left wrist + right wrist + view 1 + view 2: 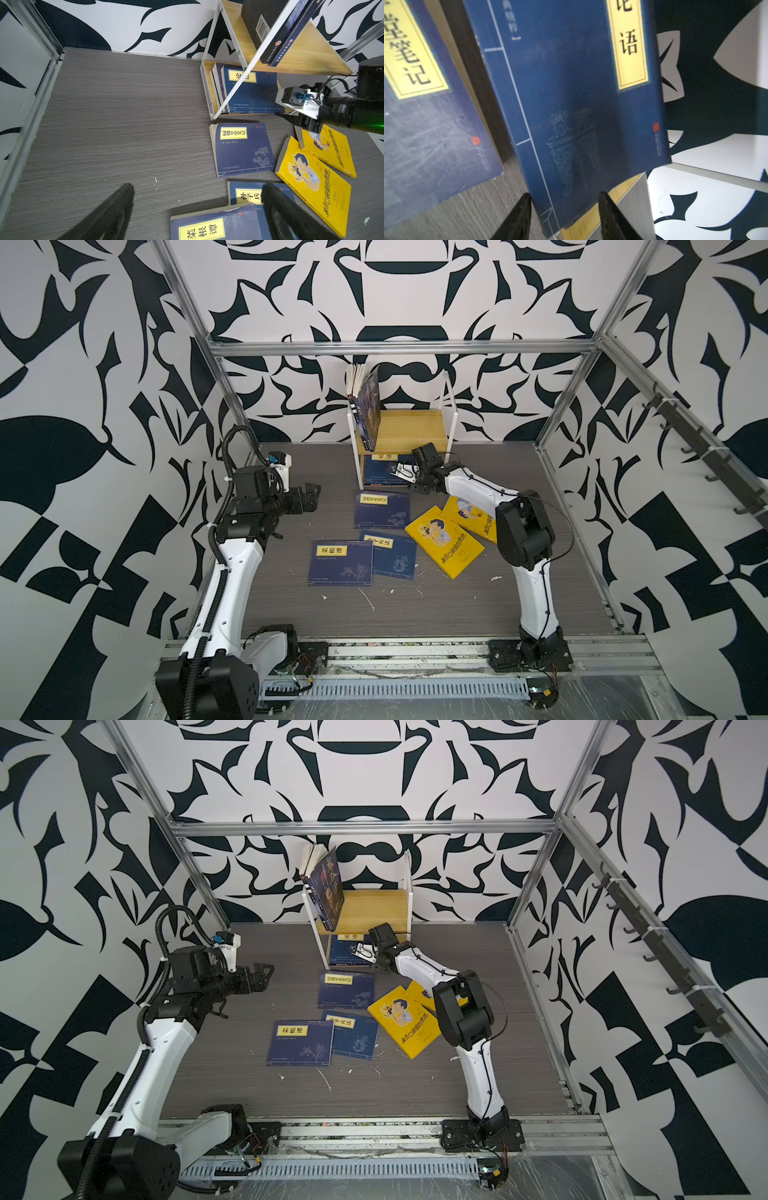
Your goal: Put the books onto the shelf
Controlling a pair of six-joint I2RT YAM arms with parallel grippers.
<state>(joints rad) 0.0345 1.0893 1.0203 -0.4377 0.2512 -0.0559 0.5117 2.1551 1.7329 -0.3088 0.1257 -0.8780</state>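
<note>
**Right gripper** (563, 196) is reaching into the lower tier of the shelf (451, 423) at 12 o'clock. Its jaws are standing part-way apart, straddling a corner of a navy book (581, 104) that is lying on a stack there and jutting toward 6 o'clock. Whether they are pinching it cannot be told. **Left gripper** (311, 495) is hovering at 9 o'clock, spread wide and empty.

*Hazard:* an off-centre push is likely to skew the book or jolt the light rack, toppling the portrait book (370, 410) that is leaning on the upper tier.

Three navy books (382, 510) and two yellow books (444, 541) are lying flat from centre to 3 o'clock on the grey wood-grain table (457, 605), which is flecked with white scraps (368, 599). Black-and-white patterned walls (83, 406) are enclosing it.
</note>
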